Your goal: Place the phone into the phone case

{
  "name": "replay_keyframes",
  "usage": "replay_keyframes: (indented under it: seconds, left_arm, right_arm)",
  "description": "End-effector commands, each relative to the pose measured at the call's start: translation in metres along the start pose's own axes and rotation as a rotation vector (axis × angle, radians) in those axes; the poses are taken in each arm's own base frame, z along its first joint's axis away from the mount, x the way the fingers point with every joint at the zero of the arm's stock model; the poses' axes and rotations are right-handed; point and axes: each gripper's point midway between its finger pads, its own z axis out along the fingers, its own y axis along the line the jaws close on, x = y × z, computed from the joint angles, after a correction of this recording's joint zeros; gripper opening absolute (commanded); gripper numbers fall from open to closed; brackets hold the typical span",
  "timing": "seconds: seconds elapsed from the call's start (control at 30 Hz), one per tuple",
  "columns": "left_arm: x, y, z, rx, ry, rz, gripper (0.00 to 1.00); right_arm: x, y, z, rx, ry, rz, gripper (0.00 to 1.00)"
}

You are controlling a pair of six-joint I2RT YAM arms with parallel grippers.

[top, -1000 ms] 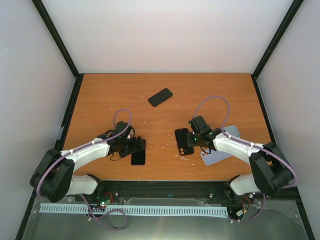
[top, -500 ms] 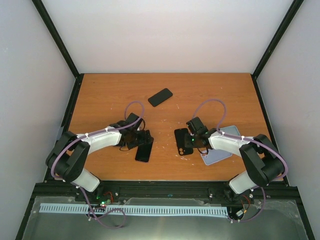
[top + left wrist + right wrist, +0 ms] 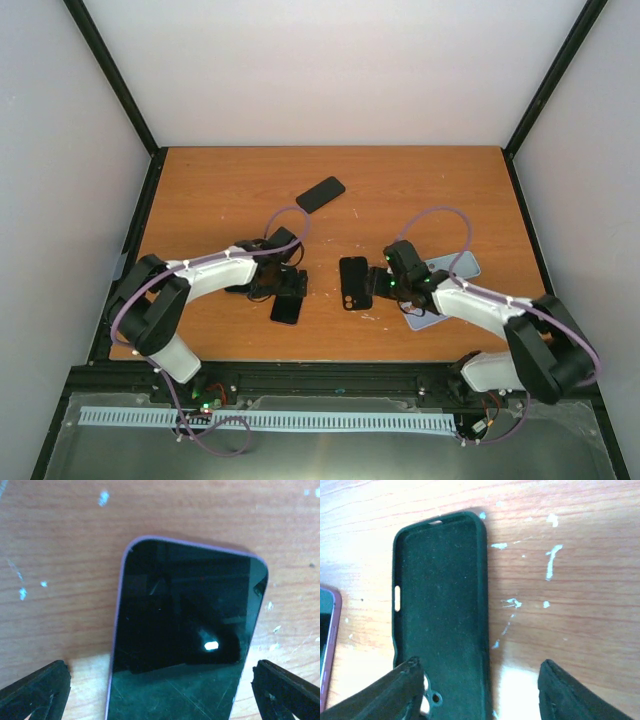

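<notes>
The phone (image 3: 185, 630) lies screen up on the wooden table, dark glass with a lilac rim; it also shows in the top view (image 3: 286, 309). My left gripper (image 3: 160, 700) is open, its fingertips (image 3: 35, 692) standing either side of the phone's near end, not closed on it. The black phone case (image 3: 440, 605) lies hollow side up, just right of the phone (image 3: 326, 645). My right gripper (image 3: 485, 695) is open: one finger (image 3: 395, 692) is over the case's camera-hole end, the other on bare table. In the top view the case (image 3: 353, 283) lies between both grippers.
A second black phone (image 3: 320, 194) lies at the middle back of the table (image 3: 200, 190). A pale lilac flat device (image 3: 452, 272) lies under my right arm. Black frame posts stand at the table's back corners.
My left arm has reached toward the centre, and the phone has shifted right with it. My right gripper has slid the case left, closer to the phone.
</notes>
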Motion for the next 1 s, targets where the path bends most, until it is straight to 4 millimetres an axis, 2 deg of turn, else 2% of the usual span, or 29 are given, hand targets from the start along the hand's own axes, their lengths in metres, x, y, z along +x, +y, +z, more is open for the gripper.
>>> replay_keyframes:
  seconds: [0.0,0.07,0.17,0.27,0.43,0.67,0.77,0.97]
  left_arm:
    - [0.011,-0.001,-0.005,-0.116,0.044,0.099,0.99]
    - [0.015,-0.005,-0.001,-0.129,0.064,0.119,1.00]
    - [0.015,-0.009,0.004,-0.135,0.080,0.129,1.00]
    - [0.013,-0.016,0.006,-0.115,0.084,0.138,0.99]
    - [0.013,-0.008,0.012,-0.171,0.099,0.138,0.97]
    - [0.018,0.003,0.025,-0.222,0.116,0.149,0.89]
    - [0.013,-0.002,0.023,-0.209,0.101,0.162,0.78]
    - [0.004,-0.007,0.015,-0.195,0.062,0.167,0.71]
  right_arm:
    - [-0.007,-0.016,-0.023,0.056,-0.106,0.008,0.69]
    - [-0.008,-0.020,-0.033,0.059,-0.148,0.018,0.79]
    - [-0.013,-0.024,-0.049,0.073,-0.200,0.028,0.86]
    - [-0.019,-0.026,-0.063,0.072,-0.258,0.037,0.88]
    - [-0.025,-0.027,-0.076,0.069,-0.315,0.038,0.88]
    - [-0.018,-0.027,-0.071,0.063,-0.275,0.025,0.88]
    - [-0.015,-0.027,-0.068,0.055,-0.267,0.027,0.88]
    - [-0.006,-0.022,-0.053,0.004,-0.224,0.051,0.84]
